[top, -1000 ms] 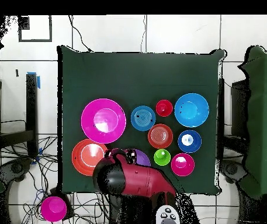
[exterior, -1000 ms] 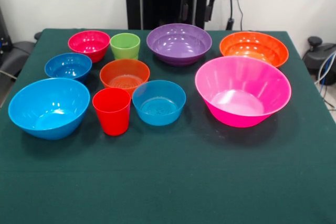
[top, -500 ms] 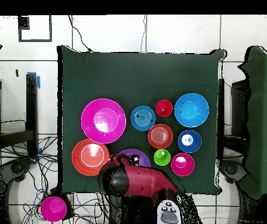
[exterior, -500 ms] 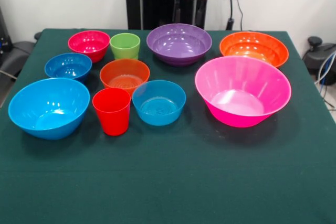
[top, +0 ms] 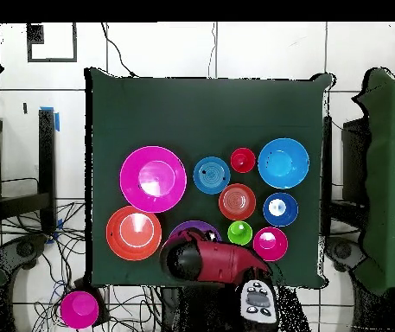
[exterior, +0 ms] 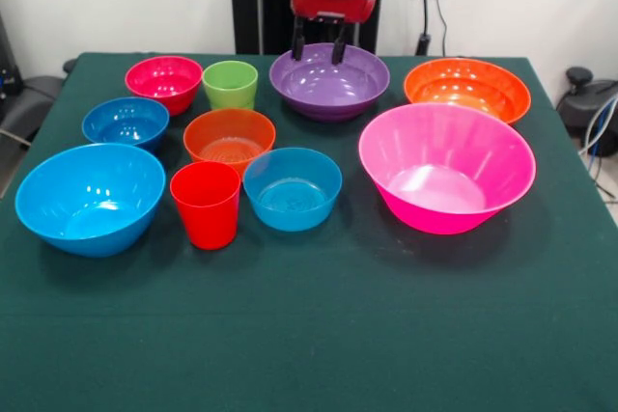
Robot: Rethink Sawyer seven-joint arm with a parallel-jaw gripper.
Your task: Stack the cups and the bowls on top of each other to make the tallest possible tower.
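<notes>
All bowls and cups stand singly on the green table; no tower shows. My gripper (exterior: 319, 49) is open and empty, hanging just over the far rim of the purple bowl (exterior: 328, 84). To its right stand a large orange bowl (exterior: 467, 90) and the huge hot-pink bowl (exterior: 446, 167). To its left are the green cup (exterior: 230, 84), a small magenta bowl (exterior: 164, 79), a small blue bowl (exterior: 126, 123) and a small orange bowl (exterior: 229, 137). Nearer the camera are the red cup (exterior: 206, 205), a medium blue bowl (exterior: 292, 188) and the large light blue bowl (exterior: 90, 198).
In the overhead view the red arm (top: 213, 259) covers part of the purple bowl (top: 192, 231) at the table's robot-side edge. Another pink bowl (top: 79, 308) lies on the floor off the table. Open cloth (exterior: 319, 335) spans the table's camera side.
The arm has swung left in the front view and come lower; its fingers now show over the purple bowl's far rim. No bowl or cup has moved.
</notes>
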